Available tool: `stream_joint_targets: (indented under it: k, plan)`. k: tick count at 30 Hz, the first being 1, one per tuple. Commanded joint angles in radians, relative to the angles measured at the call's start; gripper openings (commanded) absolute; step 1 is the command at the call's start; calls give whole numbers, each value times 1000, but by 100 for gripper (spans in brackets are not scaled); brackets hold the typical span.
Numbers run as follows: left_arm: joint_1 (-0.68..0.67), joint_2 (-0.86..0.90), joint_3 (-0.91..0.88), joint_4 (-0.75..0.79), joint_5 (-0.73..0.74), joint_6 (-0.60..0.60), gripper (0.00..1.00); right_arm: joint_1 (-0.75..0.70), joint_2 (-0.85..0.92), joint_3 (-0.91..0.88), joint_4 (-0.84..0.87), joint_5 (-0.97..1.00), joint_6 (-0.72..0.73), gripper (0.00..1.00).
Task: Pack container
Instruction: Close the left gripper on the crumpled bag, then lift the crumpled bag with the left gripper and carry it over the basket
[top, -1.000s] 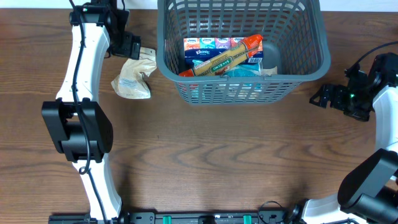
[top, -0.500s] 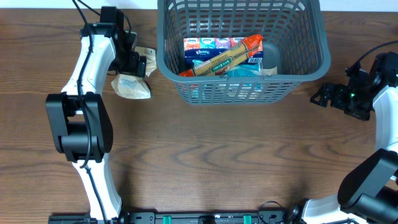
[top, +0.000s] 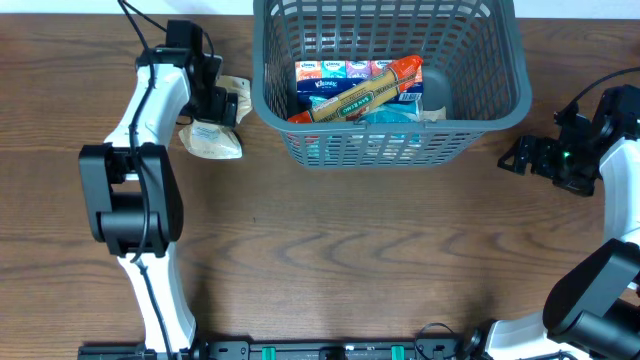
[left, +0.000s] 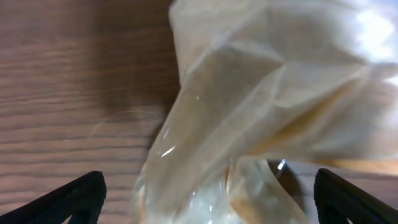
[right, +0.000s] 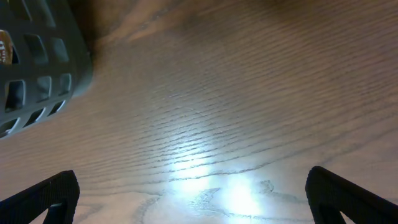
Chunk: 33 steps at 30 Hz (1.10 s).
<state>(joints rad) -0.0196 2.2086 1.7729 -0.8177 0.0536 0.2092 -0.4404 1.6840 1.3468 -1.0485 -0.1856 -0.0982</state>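
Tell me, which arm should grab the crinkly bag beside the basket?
Left. The left gripper hovers open right at the bag. The right gripper, also open, sits beyond the basket, over the table.

My overhead feed is evenly lit and sharp, with only a soft shadow on the tabletop (top: 330, 230) just in front of the container (top: 505, 70). My left wrist feed is blurred, its crinkled wrapper (left: 261, 112) washed pale. On the right wrist feed, white glare sits on the wood right of the container's dim, blurry corner.
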Motion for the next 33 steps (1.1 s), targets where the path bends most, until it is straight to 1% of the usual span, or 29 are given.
stream_joint_targets:
  k: [1, 6, 7, 8, 9, 10, 11, 12, 13, 16, 17, 20, 22, 24, 28, 33]
  plan:
    - [8, 57, -6, 1, 11, -5, 99, 9, -5, 0, -3, 3, -15, 99]
    - [8, 78, -6, 15, 10, -5, 99, 9, -5, 0, -8, 2, -15, 99]
    - [8, 82, -6, 16, 11, -5, 97, 9, -5, 0, -9, 2, -15, 99]
    - [8, 84, -6, 15, 10, -5, 89, 9, -5, 0, -10, 3, -15, 99]
    - [8, 85, -6, 14, 10, -5, 75, 9, -5, 0, -11, 3, -15, 99]
    - [8, 85, -6, 12, 10, -5, 54, 9, -5, 0, -14, 3, -15, 99]
    - [8, 85, -6, 9, 10, -5, 39, 9, -5, 0, -16, 3, -15, 99]
    - [8, 85, -6, 7, 10, -5, 32, 9, -5, 0, -18, 3, -15, 99]
    - [8, 85, -6, 5, 10, -5, 30, 9, -5, 0, -18, 3, -15, 99]
    - [8, 85, -6, -15, 10, -5, 30, 9, -5, 0, -19, 3, -15, 99]
    - [8, 85, -6, -23, 10, -5, 27, 9, -5, 0, -19, 3, -15, 99]
    - [8, 84, -6, -49, 10, -5, 25, 9, -5, 0, -18, 3, -15, 99]
    - [8, 77, -6, -56, 11, -5, 20, 9, -5, 0, -18, 3, -15, 99]
    - [8, 61, -6, -61, 11, -6, 6, 9, -5, 0, -18, 3, -15, 99]
    - [8, 5, -6, -63, 10, -5, 6, 9, -5, 0, -18, 3, -15, 99]
    - [8, -107, -6, -51, 6, -4, 6, 9, -5, 0, -18, 3, -15, 99]
